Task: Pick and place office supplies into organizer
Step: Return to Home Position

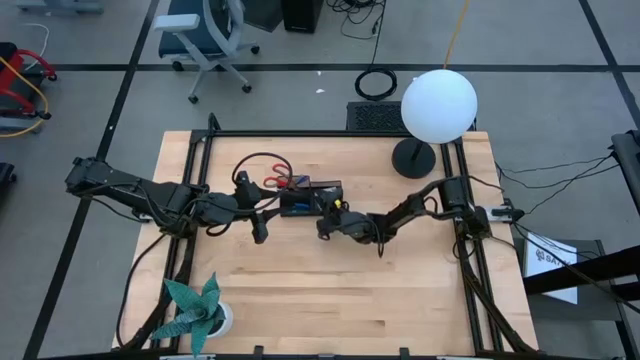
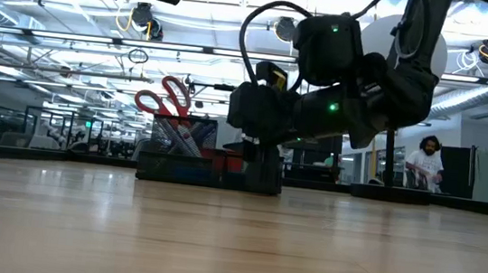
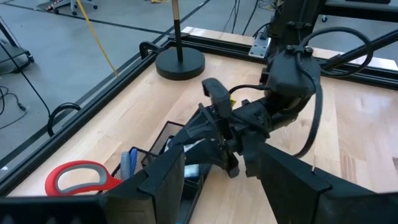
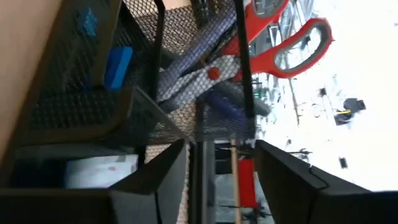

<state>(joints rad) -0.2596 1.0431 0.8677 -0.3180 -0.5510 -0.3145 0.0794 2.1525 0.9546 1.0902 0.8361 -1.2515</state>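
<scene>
My right claw hanging wide, empty, over organizer's right end. Planning straight lift first, clearing mesh wall and red-handled scissors, then homing. My left claw waiting wide at left.

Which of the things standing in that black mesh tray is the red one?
The scissors: their red loop handles stick up above the rim of the organizer, while the pens beside them look blue or dark.
</scene>
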